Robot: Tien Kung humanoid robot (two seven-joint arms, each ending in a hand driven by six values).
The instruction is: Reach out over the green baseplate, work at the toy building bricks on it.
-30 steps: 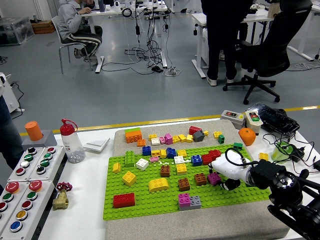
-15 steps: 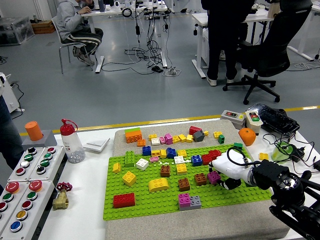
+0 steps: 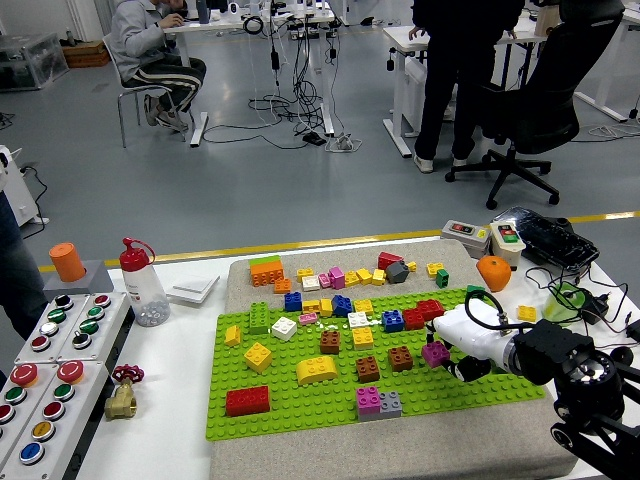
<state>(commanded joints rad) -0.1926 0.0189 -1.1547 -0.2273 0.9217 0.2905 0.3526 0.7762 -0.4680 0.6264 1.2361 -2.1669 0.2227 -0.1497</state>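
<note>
The green baseplate (image 3: 300, 420) lies on a grey mat and carries many toy bricks, among them a red brick (image 3: 247, 400), a yellow curved brick (image 3: 317, 370), two brown bricks (image 3: 368, 369) and a pink-and-grey pair (image 3: 379, 402). My right hand (image 3: 452, 355), white with a black arm, reaches in from the right over the plate's right edge. Its fingers are curled on a small magenta brick (image 3: 435, 352), held just right of a brown brick (image 3: 401, 358). The left arm does not show.
Loose bricks (image 3: 340, 275) lie on the mat behind the plate. A button panel (image 3: 50, 370), a brass valve (image 3: 122, 398), a red-capped bottle (image 3: 143, 285) and an orange cup (image 3: 68, 261) stand at the left. At the right are an orange object (image 3: 494, 272), switch boxes (image 3: 468, 232) and cables (image 3: 580, 300).
My right hand has drawn slightly to the right and up, taking the magenta brick away from the brown brick. The other bricks have not moved.
</note>
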